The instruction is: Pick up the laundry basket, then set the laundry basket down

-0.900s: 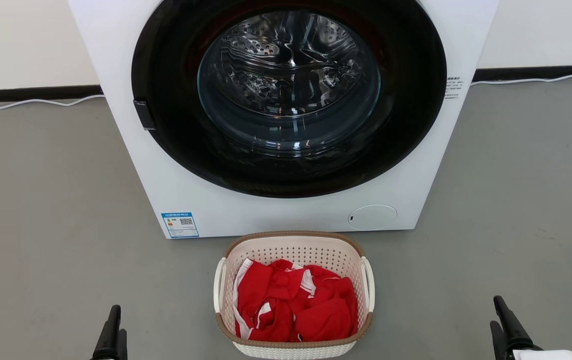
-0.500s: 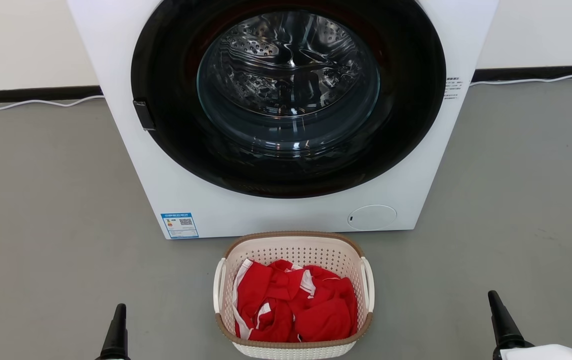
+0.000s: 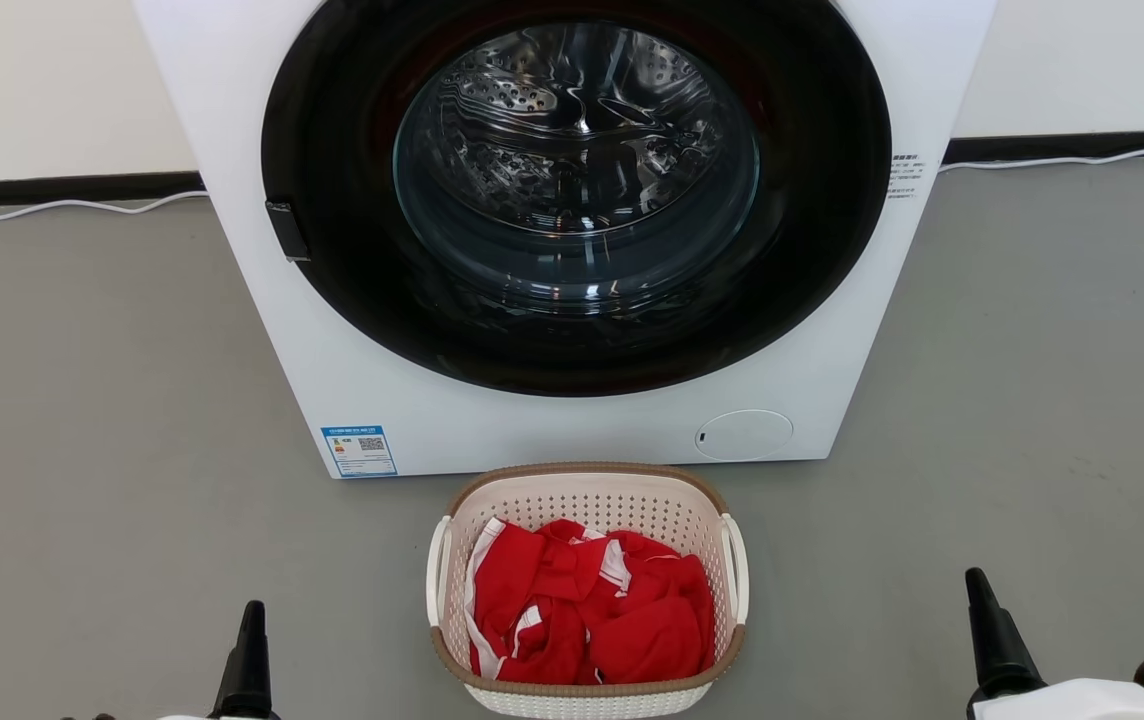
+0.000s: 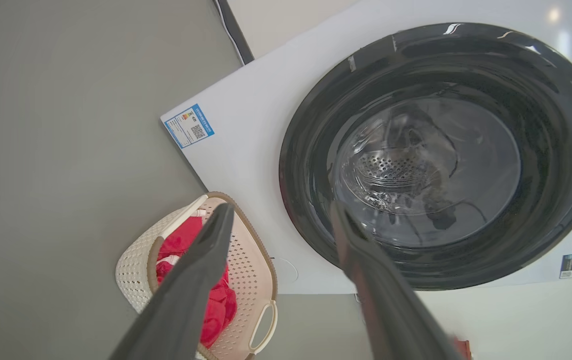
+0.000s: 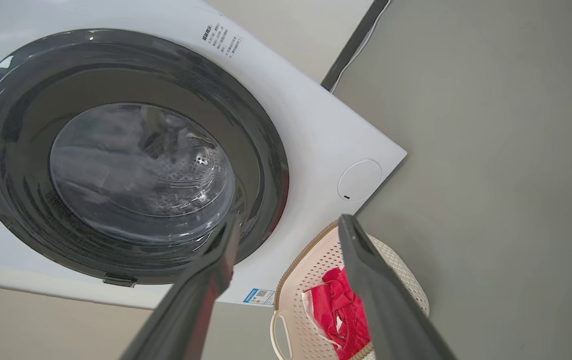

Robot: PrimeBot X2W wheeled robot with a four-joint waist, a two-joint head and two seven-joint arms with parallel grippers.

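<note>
My two end effectors stood wide and empty, with one laundry basket (image 3: 592,503) on the floor (image 3: 82,450) between them.

The smooth grey floor carried one boxy white washing machine (image 3: 262,300) with a single round, glossy black door (image 3: 332,130) around a glass window and a perforated metal drum. The cream, rounded-rectangular plastic basket, pierced with small holes under a brown woven-look rim, sat just in front of the machine, upright. Its long axis seemed to run from left to right, and its two white loop handles faced left and right. Inside lay crumpled red cloth (image 3: 582,610) with white trim. My left end effector (image 4: 282,209) and right end effector (image 5: 288,221) each had two long dark fingers spread apart, well clear of the basket.
</note>
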